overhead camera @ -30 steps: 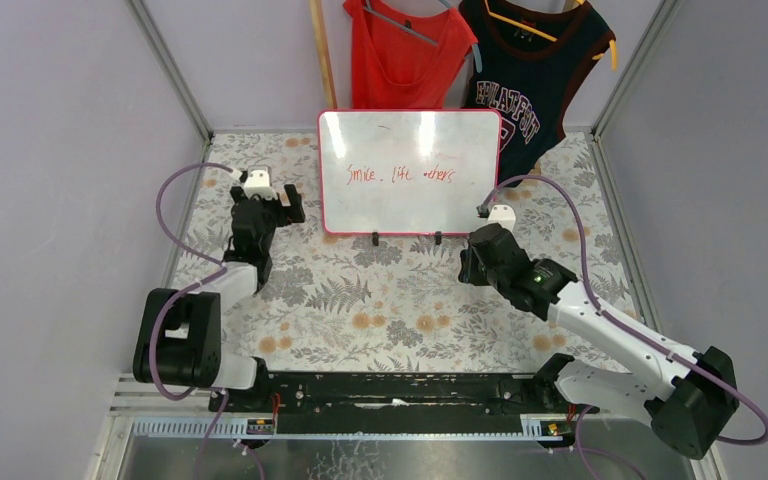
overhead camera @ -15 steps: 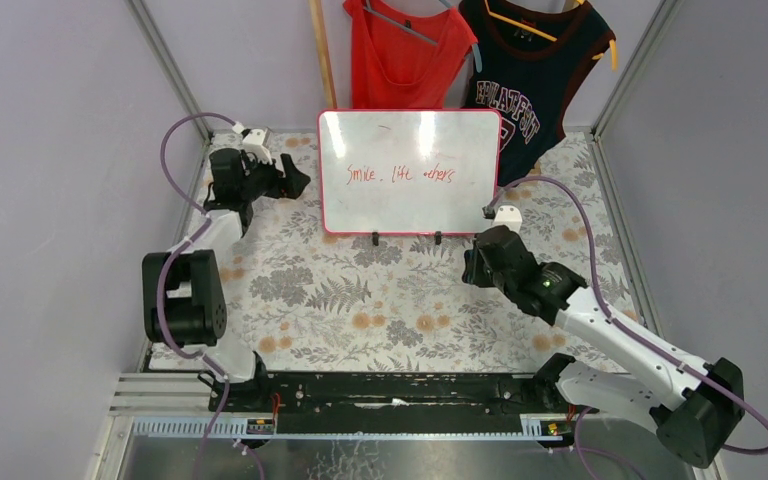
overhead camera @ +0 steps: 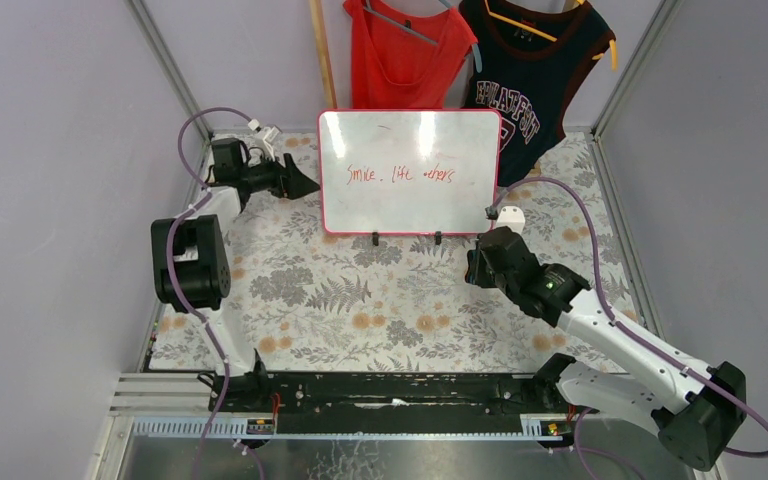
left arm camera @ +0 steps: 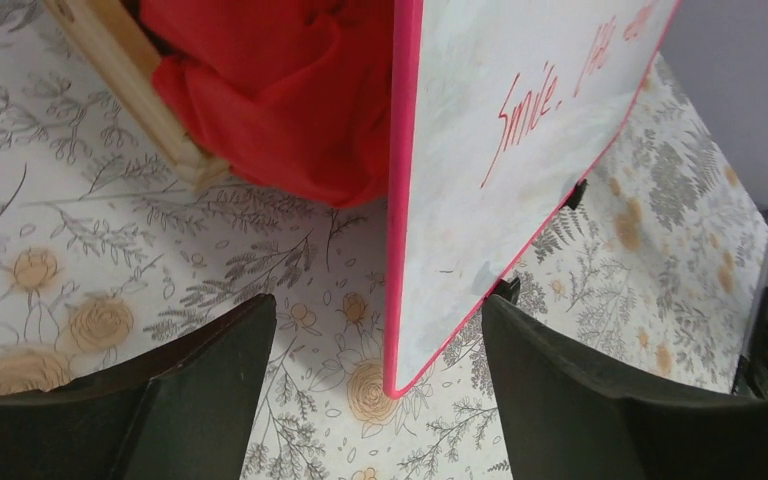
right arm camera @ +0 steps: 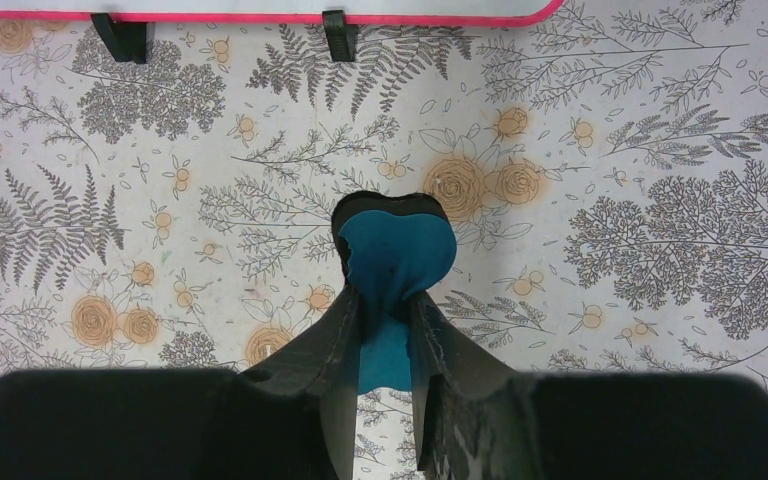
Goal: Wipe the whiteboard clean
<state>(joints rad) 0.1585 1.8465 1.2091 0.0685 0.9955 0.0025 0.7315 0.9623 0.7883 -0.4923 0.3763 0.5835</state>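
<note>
The whiteboard point(overhead camera: 409, 172) stands upright on two black feet at the back of the table, with red writing across its middle. My left gripper point(overhead camera: 305, 186) is open and sits just left of the board's left edge; in the left wrist view the board's pink edge point(left arm camera: 397, 250) lies between my fingers point(left arm camera: 205, 385), not touched. My right gripper point(overhead camera: 476, 268) is shut on the small blue eraser point(right arm camera: 396, 262) and hovers in front of the board's lower right corner, below its feet point(right arm camera: 334, 32).
A red garment point(overhead camera: 409, 52) and a dark jersey point(overhead camera: 528, 75) hang behind the board. A wooden post point(overhead camera: 322, 52) stands at the back left. The floral tablecloth point(overhead camera: 380, 300) covers the table. Purple cables loop from both arms.
My left arm has swung back a little, and its gripper has turned to point right at the board's left edge. My right gripper has barely moved.
</note>
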